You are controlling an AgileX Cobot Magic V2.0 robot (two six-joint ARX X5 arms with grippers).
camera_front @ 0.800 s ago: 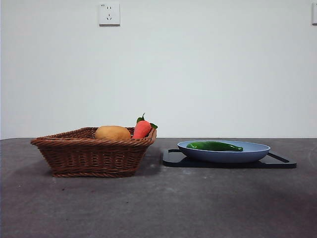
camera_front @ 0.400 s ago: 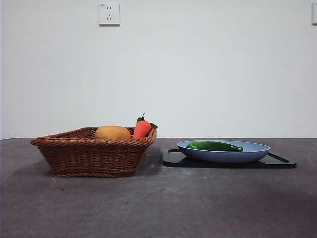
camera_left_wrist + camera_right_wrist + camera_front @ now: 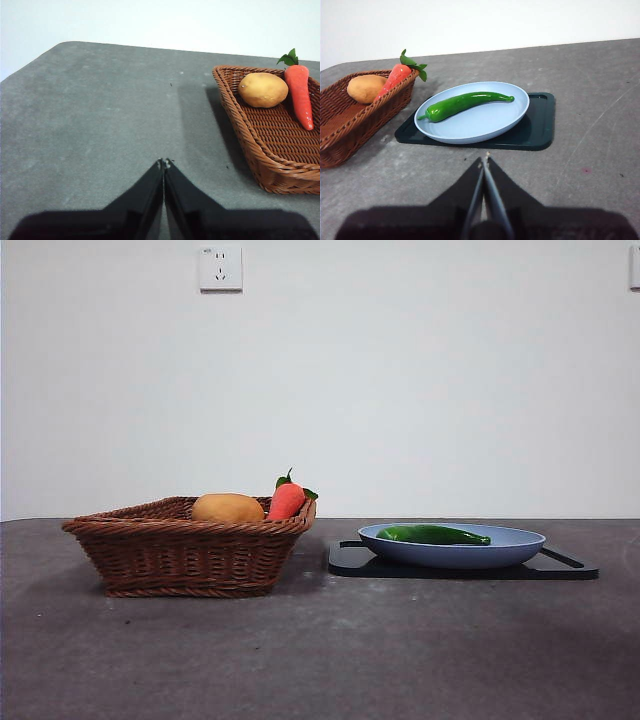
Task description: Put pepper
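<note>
Nothing has moved since the earlier front pictures: your pepper, plate, tray and basket all sit where they were, and neither arm has entered the front view.

You have the pepper [image 3: 433, 535] lying on its side in the blue plate [image 3: 500, 548]. Your right wrist view shows the pepper [image 3: 466, 103] stretched across the plate [image 3: 480, 125] with its slim tip toward the left rim, touching nothing else. The plate rests on a dark tray [image 3: 565, 568], which lies flat on the grey bench [image 3: 320, 650].

Beside the tray you have a brown wicker basket [image 3: 185, 555], close to it but not touching in the front view. Inside it a yellow-brown potato [image 3: 228, 508] lies next to an orange carrot [image 3: 286, 501] with green leaves, the carrot leaning against the basket wall nearest the plate.

Your right claw [image 3: 484, 161] is pressed together, its tips meeting above bare bench just short of the tray's near edge, holding nothing. Your left claw [image 3: 164, 162] is pressed together too and also empty, over open bench well apart from the basket [image 3: 270, 150].
</note>
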